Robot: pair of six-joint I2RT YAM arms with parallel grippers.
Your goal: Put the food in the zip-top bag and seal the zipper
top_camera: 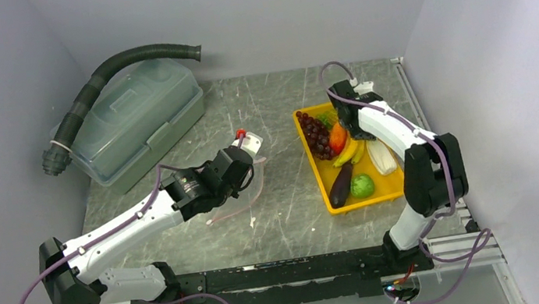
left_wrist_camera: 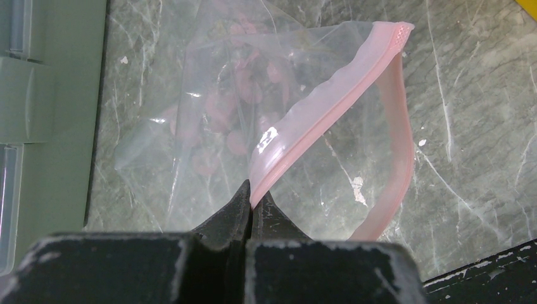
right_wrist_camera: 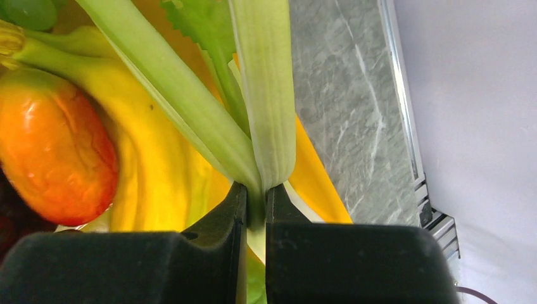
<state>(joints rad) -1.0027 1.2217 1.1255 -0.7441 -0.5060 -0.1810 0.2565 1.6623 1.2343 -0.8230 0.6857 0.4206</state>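
Left pincer (left_wrist_camera: 252, 197) clamped; right pincer (right_wrist_camera: 256, 197) clamped

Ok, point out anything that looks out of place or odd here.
Only the dark ribbed hose draped over the lidded tub looks stray. The food sits in the yellow tray; nothing spilled. The left tool pinches the zipper of the zip-top bag.

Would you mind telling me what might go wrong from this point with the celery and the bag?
The right hand pinches the celery only at a thin edge, so it may slip or swing when lifted. The left hand holds just one lip of the zipper; the mouth of the floppy zip-top bag may sag and catch the stalks.
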